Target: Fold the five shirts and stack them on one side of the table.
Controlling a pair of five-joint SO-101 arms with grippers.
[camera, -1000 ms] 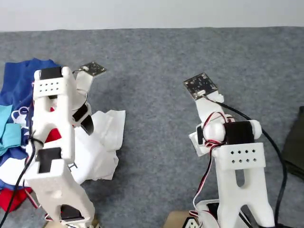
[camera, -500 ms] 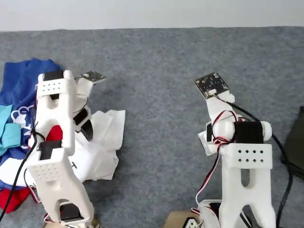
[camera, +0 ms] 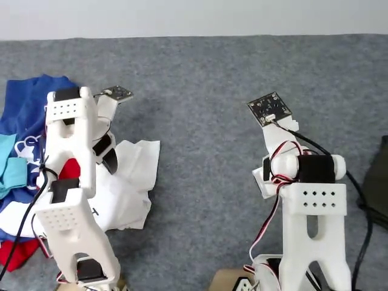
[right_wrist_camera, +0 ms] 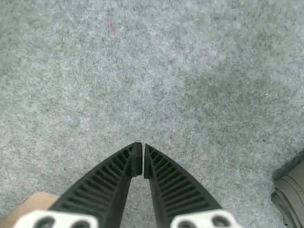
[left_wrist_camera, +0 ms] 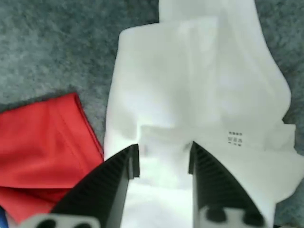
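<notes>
Tabletop (camera: pixel 206 79) spans the high view. White shirt (camera: pixel 130 182) lies lower left, blue shirt (camera: pixel 24 103) at the left edge, red shirt (left_wrist_camera: pixel 38 142) just beside the white one. Left gripper (left_wrist_camera: pixel 163 152), jaws apart, hangs over the white shirt; right gripper (right_wrist_camera: pixel 142 147), jaws together, over tabletop

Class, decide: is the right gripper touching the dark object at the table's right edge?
Apart. The right wrist view shows the shut right gripper over bare grey table, with a stretch of it before the dark object.
</notes>
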